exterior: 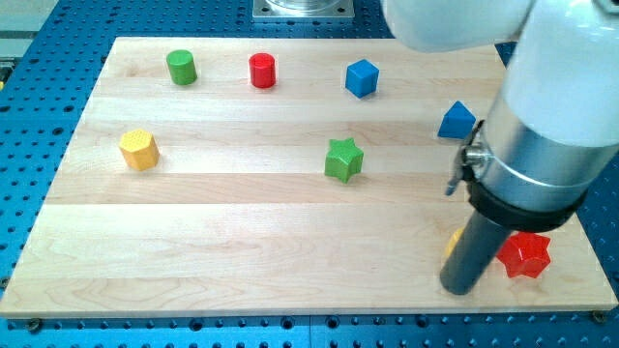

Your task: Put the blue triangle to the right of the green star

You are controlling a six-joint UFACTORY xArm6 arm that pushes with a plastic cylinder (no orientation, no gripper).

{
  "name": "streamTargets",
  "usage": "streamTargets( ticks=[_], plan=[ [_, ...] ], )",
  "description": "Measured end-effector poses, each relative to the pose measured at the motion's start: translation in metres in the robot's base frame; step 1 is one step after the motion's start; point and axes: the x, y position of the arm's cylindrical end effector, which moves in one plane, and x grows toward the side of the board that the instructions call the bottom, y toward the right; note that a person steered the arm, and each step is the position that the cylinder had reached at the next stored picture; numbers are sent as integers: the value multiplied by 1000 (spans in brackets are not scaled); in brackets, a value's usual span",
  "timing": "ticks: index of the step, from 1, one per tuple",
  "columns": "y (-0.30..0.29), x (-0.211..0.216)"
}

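Note:
The blue triangle (pixel 456 121) lies at the view's right, partly behind the arm. The green star (pixel 343 159) sits near the board's middle, left of and slightly below the triangle. My tip (pixel 458 288) rests on the board at the view's lower right, well below the blue triangle and far right of and below the green star. A yellow block (pixel 453 241), mostly hidden, peeks out just left of the rod. A red star-like block (pixel 524 254) lies just right of the rod.
A green cylinder (pixel 181 67), a red cylinder (pixel 262 70) and a blue cube (pixel 361 77) stand along the top. A yellow hexagonal block (pixel 139 149) sits at the left. The wooden board (pixel 242 242) lies on a blue perforated table.

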Motion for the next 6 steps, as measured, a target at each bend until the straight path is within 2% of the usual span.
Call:
streamTargets(
  ticks=[1, 2, 3, 4, 6],
  plan=[
    [-16, 2],
    [-68, -38],
    [-50, -89],
    [28, -126],
    [133, -210]
  ],
)
